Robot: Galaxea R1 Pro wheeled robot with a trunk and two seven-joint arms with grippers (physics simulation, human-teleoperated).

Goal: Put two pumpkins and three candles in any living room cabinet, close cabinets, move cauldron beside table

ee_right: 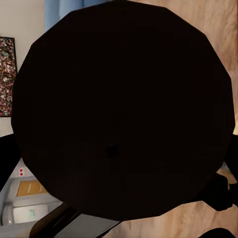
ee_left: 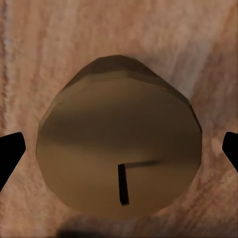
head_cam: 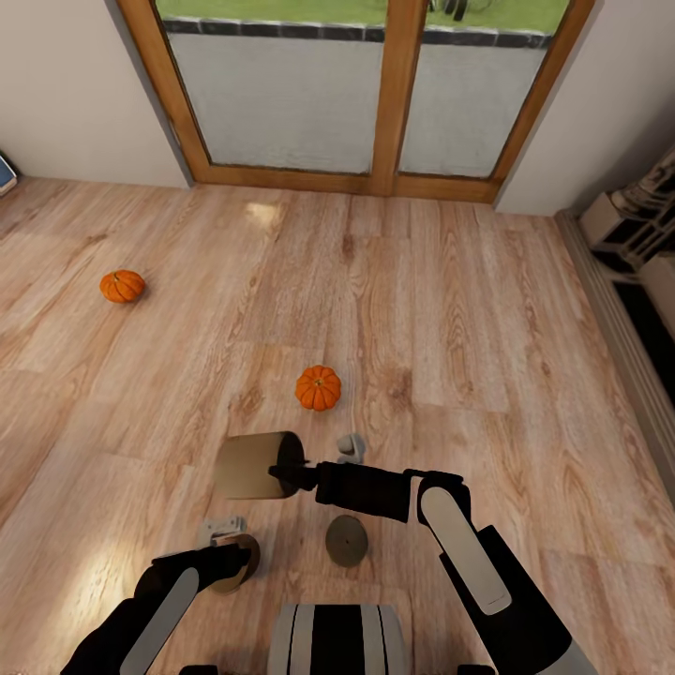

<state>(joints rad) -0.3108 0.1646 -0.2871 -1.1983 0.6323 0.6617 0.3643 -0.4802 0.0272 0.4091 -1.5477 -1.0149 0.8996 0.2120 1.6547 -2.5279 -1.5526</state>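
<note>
Wood plank floor (head_cam: 450,309), candle pickup.
Right gripper (head_cam: 281,472) clamps tan stubby candle (head_cam: 251,465) for carrying; left gripper (head_cam: 230,553) spread wide over second standing candle (ee_left: 119,136).

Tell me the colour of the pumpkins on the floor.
Orange, clearest in the head view: nearer pumpkin, farther pumpkin.

We reach our right arm forward and inward, its right claw (head_cam: 286,469) clamped on a candle (head_cam: 248,466) held sideways above the floor. Our left arm points down, its left claw (head_cam: 230,553) spread wide around another candle (ee_left: 119,139), fingertips (ee_left: 10,151) clear of it.
</note>
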